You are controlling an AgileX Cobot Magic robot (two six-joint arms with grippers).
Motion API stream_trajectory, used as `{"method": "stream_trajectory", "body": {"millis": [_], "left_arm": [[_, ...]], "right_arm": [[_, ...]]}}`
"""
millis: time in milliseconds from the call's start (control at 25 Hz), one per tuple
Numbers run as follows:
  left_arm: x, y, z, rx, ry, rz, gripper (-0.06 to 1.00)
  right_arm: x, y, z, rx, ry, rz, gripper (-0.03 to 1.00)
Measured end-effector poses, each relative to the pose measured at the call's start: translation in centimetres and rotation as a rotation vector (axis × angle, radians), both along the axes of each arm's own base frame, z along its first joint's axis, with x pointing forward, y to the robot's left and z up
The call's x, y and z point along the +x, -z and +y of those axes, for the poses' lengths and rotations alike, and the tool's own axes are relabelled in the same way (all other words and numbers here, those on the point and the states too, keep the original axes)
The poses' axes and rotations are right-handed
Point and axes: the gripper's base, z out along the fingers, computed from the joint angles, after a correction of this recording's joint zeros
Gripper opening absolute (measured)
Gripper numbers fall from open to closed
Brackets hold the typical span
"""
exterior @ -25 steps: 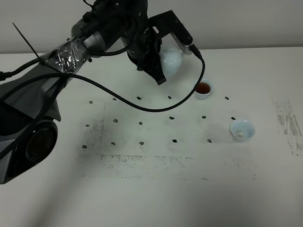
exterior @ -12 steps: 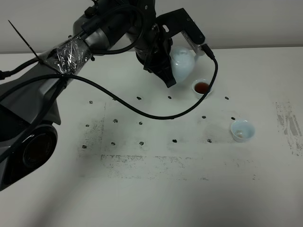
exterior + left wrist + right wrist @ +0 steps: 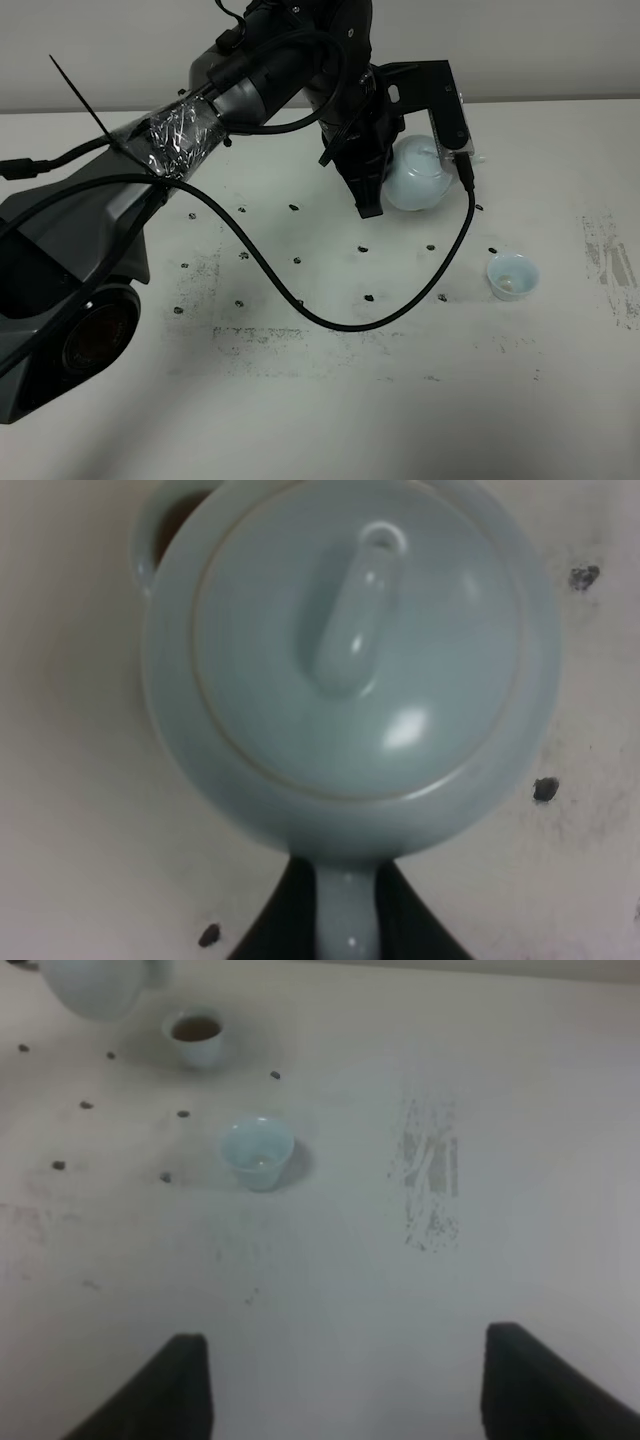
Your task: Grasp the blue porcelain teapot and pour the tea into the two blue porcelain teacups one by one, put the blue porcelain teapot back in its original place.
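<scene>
My left gripper (image 3: pixel 383 186) is shut on the loop handle of the blue porcelain teapot (image 3: pixel 420 178), which hangs roughly upright above the table. In the left wrist view the teapot (image 3: pixel 350 660) fills the frame, its handle between the black fingers (image 3: pixel 272 930). One teacup (image 3: pixel 160 530) holding brown tea peeks out beside it; the overhead view hides this cup behind the pot. The right wrist view shows that filled teacup (image 3: pixel 196 1036), the teapot (image 3: pixel 98 985) and an empty teacup (image 3: pixel 257 1151). The empty teacup (image 3: pixel 512 275) stands apart toward the right front. My right gripper (image 3: pixel 350 1390) is open, holding nothing.
The white table (image 3: pixel 330 400) carries a grid of small black dots (image 3: pixel 298 260) and scuffed grey patches (image 3: pixel 610 265). A black cable (image 3: pixel 300 300) loops from the left arm over the table's middle.
The left arm has carried the teapot to the right and nearer the front. The pot now covers the tea-filled cup in the overhead view.
</scene>
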Motion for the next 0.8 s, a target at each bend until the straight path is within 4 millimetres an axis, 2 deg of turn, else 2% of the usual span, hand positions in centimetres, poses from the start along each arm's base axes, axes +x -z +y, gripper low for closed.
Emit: {"method": "stream_trajectory", "body": {"millis": [280,800], "left_arm": [[-0.58,0.05,-0.74,0.009,0.050,-0.008,0.04],[-0.54,0.24,-0.74,0.007,0.048,-0.013,0.04]], "right_arm": [[0.00,0.00,0.00,0.000,0.000,0.000,0.59],[0.00,0.00,0.00,0.000,0.000,0.000,0.59]]}}
